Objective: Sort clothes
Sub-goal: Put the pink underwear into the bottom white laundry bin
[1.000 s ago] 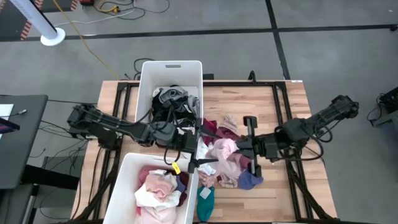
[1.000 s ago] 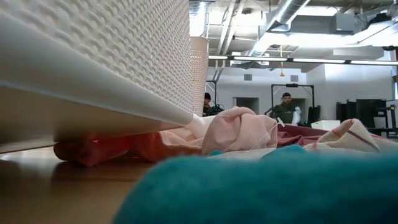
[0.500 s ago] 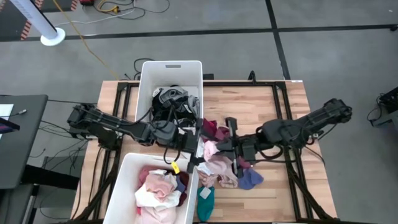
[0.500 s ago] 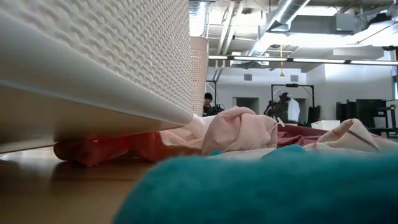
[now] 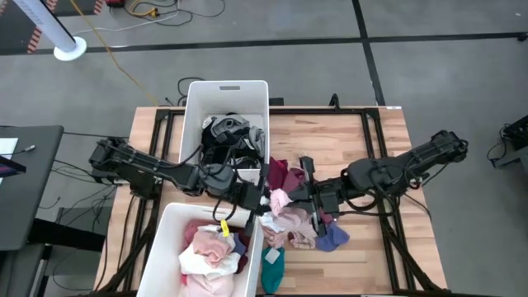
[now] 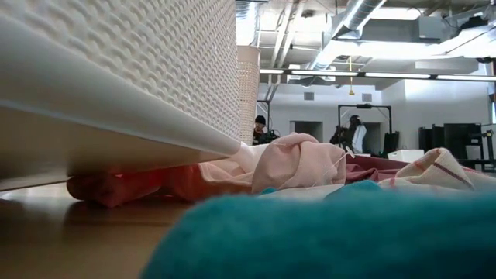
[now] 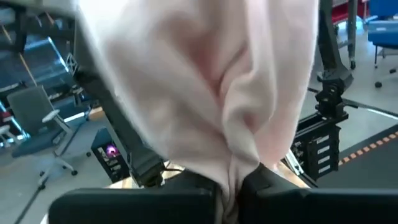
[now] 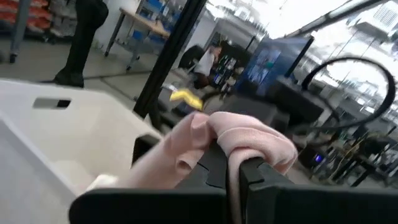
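Between bins — left hand (image 5: 262,200) newly clamped.

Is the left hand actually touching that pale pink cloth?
Touching. In the left wrist view the pale pink cloth is pinched between the shut fingers of the left hand and bunches outward from them.

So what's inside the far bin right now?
The far bin holds a heap of black, grey and white clothes toward its near end; the far end shows bare floor. Whatever lies under the heap is covered.
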You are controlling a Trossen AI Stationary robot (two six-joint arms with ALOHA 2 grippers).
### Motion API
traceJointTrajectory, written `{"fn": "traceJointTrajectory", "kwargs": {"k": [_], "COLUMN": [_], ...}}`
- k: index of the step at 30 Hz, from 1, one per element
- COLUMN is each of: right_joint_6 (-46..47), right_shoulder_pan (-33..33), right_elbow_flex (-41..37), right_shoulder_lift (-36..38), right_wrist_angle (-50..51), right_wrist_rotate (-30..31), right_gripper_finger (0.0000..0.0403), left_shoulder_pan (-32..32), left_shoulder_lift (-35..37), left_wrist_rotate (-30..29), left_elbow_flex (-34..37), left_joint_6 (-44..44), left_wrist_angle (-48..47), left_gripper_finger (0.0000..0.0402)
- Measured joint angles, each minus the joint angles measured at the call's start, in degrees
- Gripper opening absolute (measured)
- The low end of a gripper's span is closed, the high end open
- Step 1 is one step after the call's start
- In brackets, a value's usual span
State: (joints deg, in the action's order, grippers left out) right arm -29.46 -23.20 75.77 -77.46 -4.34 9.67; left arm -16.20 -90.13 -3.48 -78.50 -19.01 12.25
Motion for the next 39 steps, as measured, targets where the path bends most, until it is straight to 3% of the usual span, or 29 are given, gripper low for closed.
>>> {"fn": "traceJointTrajectory", "kwargs": {"k": [9, 20, 30, 39], "right_joint_6": [2.25, 5.61, 15.53, 22.59], "right_shoulder_pan": [-1.07, -5.51, -5.57, -5.64], "right_elbow_flex": [-0.02, -0.02, -0.09, -0.09], "right_shoulder_lift": [1.27, 5.86, 7.11, 7.02], "right_wrist_angle": [5.65, 14.30, 26.66, 34.90], "right_wrist_rotate": [1.32, 8.65, 8.95, 8.94], "right_gripper_finger": [0.0021, 0.0112, 0.0180, 0.0187], "left_shoulder_pan": [-0.25, -0.66, -1.53, -1.83], "left_shoulder_lift": [0.58, 6.60, 10.07, 10.82], "left_wrist_rotate": [-0.45, -4.99, -5.46, -15.16], "left_elbow_flex": [0.00, -3.35, -9.61, -16.64], "left_joint_6": [-2.91, -4.34, -3.62, -4.05], "left_wrist_angle": [-2.48, -16.11, -29.76, -42.25], "left_gripper_finger": [0.0003, 0.0001, 0.0001, 0.0001]}}
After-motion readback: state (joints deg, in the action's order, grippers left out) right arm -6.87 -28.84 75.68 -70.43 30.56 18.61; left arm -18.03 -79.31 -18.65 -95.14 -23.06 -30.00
